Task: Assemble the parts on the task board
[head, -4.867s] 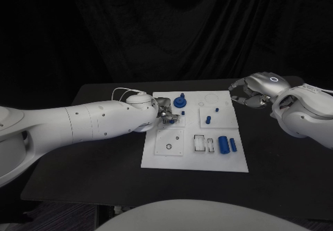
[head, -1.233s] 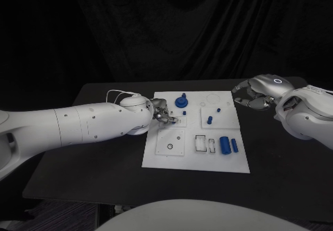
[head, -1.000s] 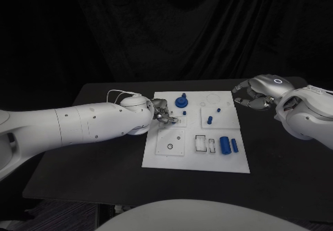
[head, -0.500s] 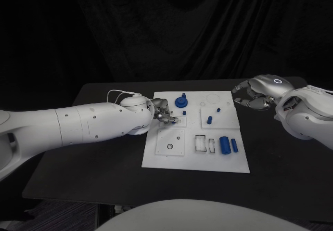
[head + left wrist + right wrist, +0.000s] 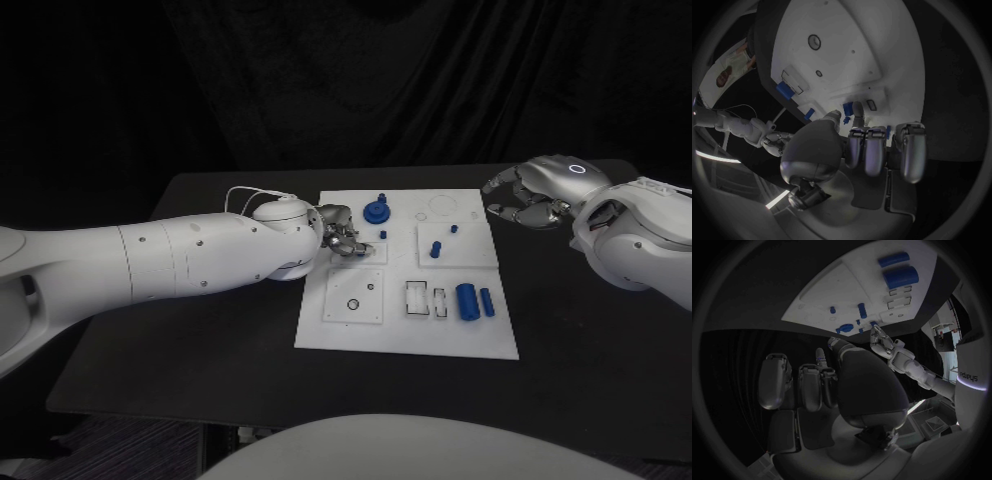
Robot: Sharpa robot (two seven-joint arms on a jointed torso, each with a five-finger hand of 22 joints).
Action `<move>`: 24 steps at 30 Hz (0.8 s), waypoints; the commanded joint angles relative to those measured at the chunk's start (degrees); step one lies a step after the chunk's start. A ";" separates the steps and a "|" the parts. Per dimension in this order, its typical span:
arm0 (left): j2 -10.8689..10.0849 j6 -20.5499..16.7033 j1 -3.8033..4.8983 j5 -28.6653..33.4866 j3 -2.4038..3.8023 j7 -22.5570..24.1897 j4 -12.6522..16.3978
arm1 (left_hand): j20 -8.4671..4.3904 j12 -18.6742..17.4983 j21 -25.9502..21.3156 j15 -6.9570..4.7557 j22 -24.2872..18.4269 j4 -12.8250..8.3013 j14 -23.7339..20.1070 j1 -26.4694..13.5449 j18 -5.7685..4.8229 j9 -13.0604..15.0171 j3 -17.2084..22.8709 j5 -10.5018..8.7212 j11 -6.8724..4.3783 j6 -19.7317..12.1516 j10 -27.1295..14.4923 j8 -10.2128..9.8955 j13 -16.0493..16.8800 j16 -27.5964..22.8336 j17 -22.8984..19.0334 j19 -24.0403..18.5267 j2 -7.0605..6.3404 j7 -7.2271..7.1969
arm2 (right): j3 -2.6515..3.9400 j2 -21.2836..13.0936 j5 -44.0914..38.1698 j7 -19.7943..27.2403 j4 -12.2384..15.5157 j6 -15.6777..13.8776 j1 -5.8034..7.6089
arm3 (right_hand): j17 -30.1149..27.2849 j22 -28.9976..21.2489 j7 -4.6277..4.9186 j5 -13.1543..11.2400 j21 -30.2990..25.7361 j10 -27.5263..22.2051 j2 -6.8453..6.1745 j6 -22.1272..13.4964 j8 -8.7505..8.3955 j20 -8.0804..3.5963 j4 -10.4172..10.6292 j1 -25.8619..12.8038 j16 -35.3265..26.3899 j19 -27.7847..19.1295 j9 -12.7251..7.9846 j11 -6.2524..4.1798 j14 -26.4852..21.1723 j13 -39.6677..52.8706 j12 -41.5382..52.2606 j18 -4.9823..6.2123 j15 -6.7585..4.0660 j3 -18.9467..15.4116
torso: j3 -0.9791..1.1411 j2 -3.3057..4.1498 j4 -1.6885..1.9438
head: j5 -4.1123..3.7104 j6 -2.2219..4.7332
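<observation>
Black table (image 5: 216, 330), white task board (image 5: 404, 338); my left hand (image 5: 340, 236) pinching a small blue part (image 5: 847, 107); my right hand (image 5: 522, 199) curled on nothing.

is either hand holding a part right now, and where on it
The right hand holds nothing, fingers curled, off the task board. The left hand is over small blue parts; whether it pinches one cannot be told.

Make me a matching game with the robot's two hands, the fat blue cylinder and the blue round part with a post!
Things:
1. left hand
2. right hand
3. fat blue cylinder
4. blue round part with a post

Places:
A. lying on the task board's near right part
B. standing at the board's far edge
C. over the board's left part
D. off the board, past its far right corner

Pairs: 1-C, 2-D, 3-A, 4-B
</observation>
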 commanded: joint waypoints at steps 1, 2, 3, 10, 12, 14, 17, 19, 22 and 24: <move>0.26 1.26 -0.13 0.18 0.03 -0.04 -0.20 | 0.36 0.15 -0.23 0.47 12.10 0.07 6.06 -0.16 0.75 0.12 0.02 -0.43 0.48 -0.33 6.08 0.20 14.92 0.15 15.09 2.66 0.39 0.02 | 0.04 -0.03 -0.13 -1.24 0.05 0.15 -0.14 | 10.50 10.28 -0.05 -0.30 -0.26 5.13 -0.02 0.50 -0.38 -0.02 -0.03 0.47 -0.38 -0.23 -0.06 0.25 4.18 14.45 -0.30 0.41 0.35 0.30 | 0.01 0.01 -0.01 | -0.02 0.01; 0.32 1.41 -0.13 0.18 0.03 -0.15 -0.30 | 0.36 0.15 -0.23 0.47 12.10 0.07 6.06 -0.16 0.75 0.12 0.02 -0.43 0.48 -0.33 6.08 0.20 14.92 0.15 15.09 2.66 0.39 0.02 | 0.04 -0.03 -0.13 -1.24 0.05 0.15 -0.14 | 10.50 10.28 -0.05 -0.30 -0.26 5.13 -0.02 0.50 -0.38 -0.02 -0.03 0.47 -0.38 -0.23 -0.06 0.25 4.18 14.45 -0.30 0.41 0.35 0.30 | 0.01 0.02 0.01 | -0.04 0.01; 0.38 1.60 -0.14 0.18 0.03 -0.26 -0.42 | 0.36 0.15 -0.27 0.47 12.08 0.00 6.06 -0.01 0.76 0.16 0.07 -0.43 0.47 -0.34 6.08 0.22 14.92 0.15 15.09 2.63 0.40 0.01 | 0.04 -0.02 -0.13 -1.24 0.06 0.14 -0.14 | 10.50 10.28 -0.05 -0.30 -0.26 5.13 -0.02 0.50 -0.38 -0.02 -0.03 0.47 -0.38 -0.23 -0.06 0.25 4.18 14.45 -0.30 0.41 0.35 0.30 | 0.00 0.01 0.00 | -0.06 0.01; 0.77 2.26 -0.15 0.18 0.03 -0.54 -0.98 | 0.39 0.15 -0.38 0.46 12.05 -0.20 6.06 0.89 0.78 0.33 0.35 0.08 0.46 -0.49 6.08 0.26 14.92 0.15 15.09 2.58 0.36 -0.01 | 0.04 -0.03 -0.13 -1.28 0.07 0.16 -0.14 | 10.46 10.27 -0.04 -0.30 -0.33 5.13 0.00 0.60 -0.41 -0.01 -0.09 0.43 -0.43 -0.24 -0.12 0.26 4.17 14.45 -0.30 0.42 0.36 0.40 | 0.01 0.03 0.00 | -0.06 0.01; 0.91 2.33 -0.16 0.18 0.03 -0.48 -1.08 | 0.39 0.15 -0.37 0.47 12.07 -0.21 6.06 1.01 0.78 0.36 0.39 0.19 0.45 -0.51 6.08 0.26 14.92 0.15 15.09 2.59 0.35 -0.01 | 0.04 -0.02 -0.13 -1.29 0.06 0.21 -0.14 | 10.46 10.27 -0.04 -0.30 -0.33 5.13 0.00 0.60 -0.41 -0.01 -0.09 0.43 -0.43 -0.24 -0.12 0.26 4.17 14.45 -0.30 0.42 0.36 0.40 | 0.00 0.01 -0.02 | 0.01 0.01; 1.08 2.33 -0.17 0.18 0.03 -0.32 -1.20 | 0.39 0.15 -0.38 0.47 12.07 -0.23 6.06 1.27 0.78 0.40 0.48 0.44 0.45 -0.57 6.08 0.26 14.92 0.15 15.09 2.59 0.31 -0.01 | 0.04 0.01 -0.13 -1.30 0.05 0.25 -0.14 | 10.46 10.27 -0.04 -0.30 -0.33 5.13 0.00 0.60 -0.41 -0.01 -0.09 0.43 -0.43 -0.24 -0.12 0.26 4.17 14.45 -0.30 0.42 0.36 0.40 | 0.02 0.00 0.00 | 0.02 0.01; 1.31 2.20 -0.21 0.18 0.04 0.04 -1.39 | 0.40 0.15 -0.45 0.46 12.06 -0.25 6.06 1.83 0.79 0.47 0.66 1.15 0.46 -0.70 6.08 0.23 14.92 0.15 15.09 2.56 0.21 -0.01 | 0.04 0.04 -0.13 -1.30 0.05 0.29 -0.14 | 10.46 10.27 -0.04 -0.30 -0.33 5.13 0.00 0.60 -0.41 -0.01 -0.09 0.43 -0.43 -0.24 -0.12 0.26 4.17 14.45 -0.30 0.42 0.36 0.40 | 0.01 0.02 -0.01 | -0.02 0.01; 1.47 2.13 -0.24 0.18 0.04 0.26 -1.55 | 0.40 0.15 -0.45 0.46 12.07 -0.26 6.06 2.07 0.79 0.50 0.75 1.50 0.45 -0.73 6.08 0.23 14.92 0.15 15.09 2.57 0.15 -0.01 | 0.04 0.06 -0.13 -1.30 0.04 0.31 -0.14 | 10.46 10.27 -0.04 -0.30 -0.33 5.13 0.00 0.60 -0.41 -0.01 -0.09 0.43 -0.43 -0.24 -0.12 0.26 4.17 14.45 -0.30 0.42 0.36 0.40 | 0.01 0.02 0.01 | -0.01 0.01; 1.66 2.03 -0.29 0.18 0.04 0.55 -1.77 | 0.40 0.15 -0.48 0.46 12.07 -0.27 6.06 2.41 0.80 0.52 0.88 1.95 0.45 -0.78 6.08 0.22 14.92 0.15 15.09 2.56 0.08 -0.02 | 0.04 0.07 -0.13 -1.30 0.02 0.35 -0.14 | 10.46 10.27 -0.04 -0.30 -0.33 5.13 0.00 0.60 -0.41 -0.01 -0.09 0.43 -0.43 -0.24 -0.12 0.26 4.17 14.45 -0.30 0.42 0.36 0.40 | 0.01 0.02 0.02 | 0.03 0.01; 1.77 1.98 -0.32 0.18 0.04 0.74 -1.90 | 0.39 0.15 -0.50 0.45 12.08 -0.24 6.06 2.77 0.80 0.55 1.05 2.70 0.44 -0.82 6.08 0.20 14.92 0.15 15.09 2.56 0.01 -0.03 | 0.04 0.08 -0.13 -1.31 0.01 0.37 -0.14 | 10.45 10.27 -0.04 -0.30 -0.35 5.11 0.00 0.67 -0.40 -0.01 -0.11 0.40 -0.43 -0.24 -0.14 0.26 4.17 14.43 -0.32 0.42 0.36 0.43 | 0.01 0.01 0.01 | 0.02 0.01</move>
